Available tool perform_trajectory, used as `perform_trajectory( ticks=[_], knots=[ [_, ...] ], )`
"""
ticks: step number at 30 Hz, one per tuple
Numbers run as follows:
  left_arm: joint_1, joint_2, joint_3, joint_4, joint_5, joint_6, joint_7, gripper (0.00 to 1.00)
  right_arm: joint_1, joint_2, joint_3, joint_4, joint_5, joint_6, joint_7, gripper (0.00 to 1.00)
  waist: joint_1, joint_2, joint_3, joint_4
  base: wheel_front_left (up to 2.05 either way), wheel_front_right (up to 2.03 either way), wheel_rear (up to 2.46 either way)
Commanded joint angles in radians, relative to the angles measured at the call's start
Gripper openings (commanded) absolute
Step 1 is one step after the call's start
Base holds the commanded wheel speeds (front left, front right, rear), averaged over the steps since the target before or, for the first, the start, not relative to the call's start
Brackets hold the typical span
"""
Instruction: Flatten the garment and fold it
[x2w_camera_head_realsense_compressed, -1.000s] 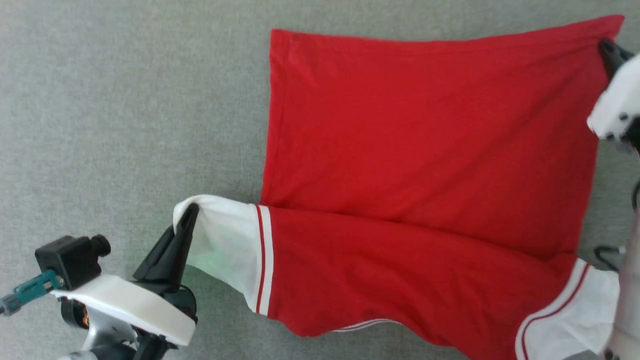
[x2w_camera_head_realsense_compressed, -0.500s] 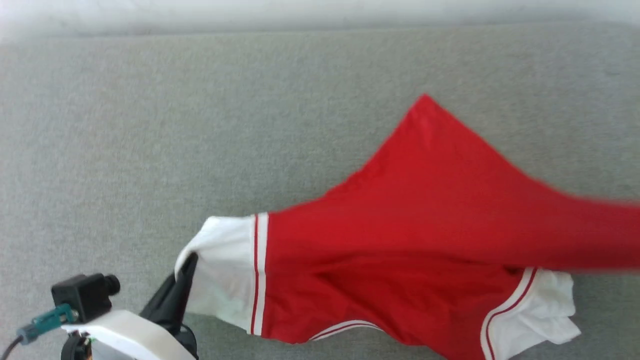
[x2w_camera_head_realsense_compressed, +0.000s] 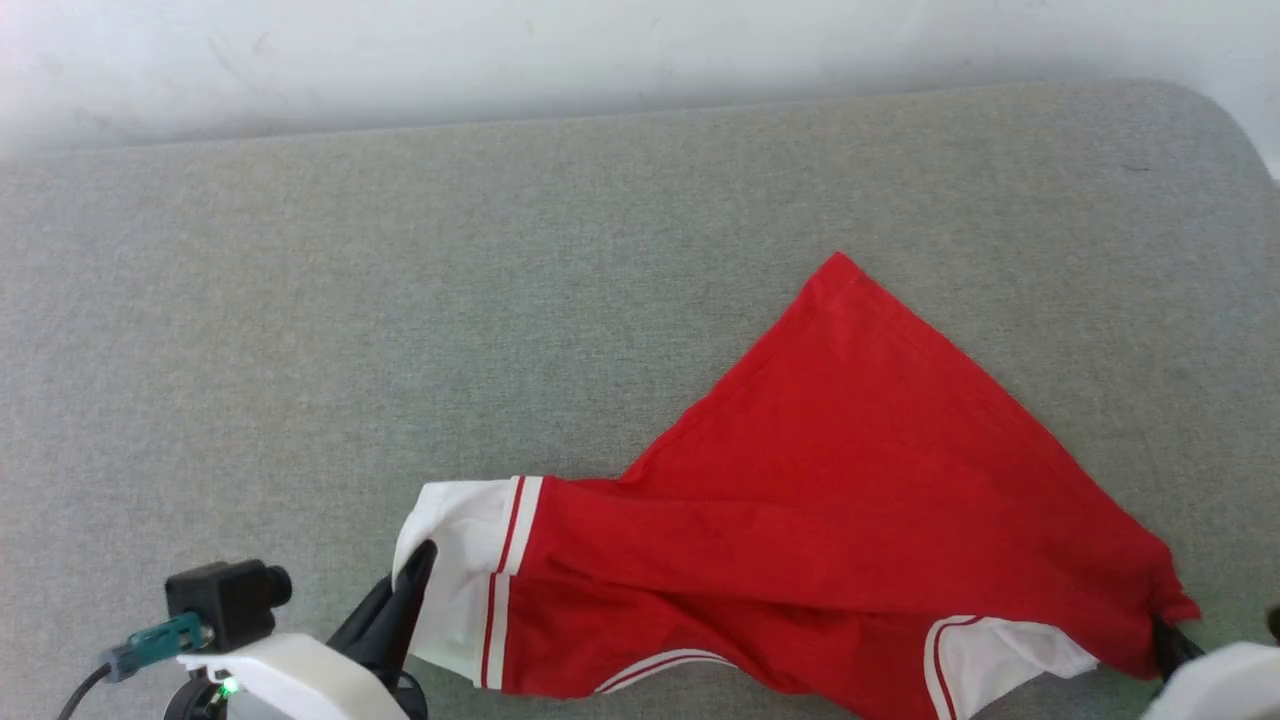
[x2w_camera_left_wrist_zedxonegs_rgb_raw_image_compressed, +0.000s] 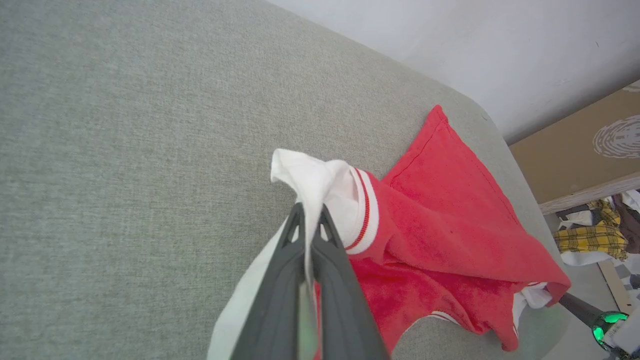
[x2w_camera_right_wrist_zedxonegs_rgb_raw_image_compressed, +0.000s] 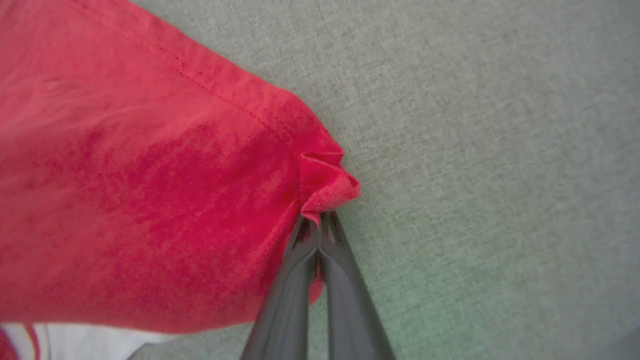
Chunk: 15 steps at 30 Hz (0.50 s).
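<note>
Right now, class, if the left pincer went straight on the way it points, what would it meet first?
The white sleeve of the garment, which the left pincer is shut on; beyond it probably the grey cushion, though depth is unclear.

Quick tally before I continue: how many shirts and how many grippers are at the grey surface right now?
shirt: 1
grippers: 2 (left gripper, right gripper, jaws shut on the shirt)
Total: 3
</note>
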Motion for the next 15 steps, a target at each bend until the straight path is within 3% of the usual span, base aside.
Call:
perform_trajectory(
  ticks=[1,2,3,4,5,8,12,15],
  knots=[
    [-0.016,0.0,-0.005,0.006,0.014,-0.002,0.002,0.0,-0.032,0.001,0.017,0.039,-0.02,-0.001,-0.017,0.0,0.0002,0.0,-0.005,-0.005,0.0,0.0,0.0],
    [-0.02,0.002,-0.01,0.009,0.018,-0.004,0.004,0.0,-0.045,0.001,0.027,0.059,-0.034,-0.001,-0.027,0.0,0.0002,0.0,-0.006,-0.006,0.0,0.0,0.0],
    [-0.022,0.003,-0.014,0.01,0.021,-0.004,0.005,0.0,-0.058,0.001,0.026,0.067,-0.026,-0.001,-0.038,0.09,0.0002,0.0,-0.006,-0.007,0.0,0.0,0.0],
    [-0.025,0.002,-0.015,0.01,0.021,-0.003,0.005,0.0,-0.064,0.001,0.022,0.062,-0.028,-0.001,-0.045,0.72,0.0002,0.0,-0.006,-0.006,0.0,0.0,0.0],
    [-0.026,0.002,-0.017,0.009,0.021,-0.003,0.006,0.0,-0.062,0.001,0.018,0.042,-0.04,-0.001,-0.04,1.0,0.0002,0.0,-0.004,-0.004,0.0,0.0,0.0],
    [-0.026,0.005,-0.02,0.003,0.027,-0.002,0.004,0.0,-0.035,0.001,-0.005,-0.094,-0.032,-0.001,0.021,1.0,0.0002,0.0,0.003,0.008,0.0,0.0,0.0],
    [-0.027,0.002,-0.028,-0.013,0.028,-0.005,-0.003,0.0,-0.01,0.001,-0.046,-0.428,-0.036,-0.001,0.168,1.0,0.0002,0.0,0.023,0.033,0.0,0.0,0.0],
    [-0.036,0.0,-0.032,-0.023,0.03,-0.01,-0.013,0.0,-0.082,-0.014,-0.047,-0.611,-0.059,-0.001,0.245,1.0,0.0002,0.0,0.048,0.056,0.0,0.0,0.0]
  ],
)
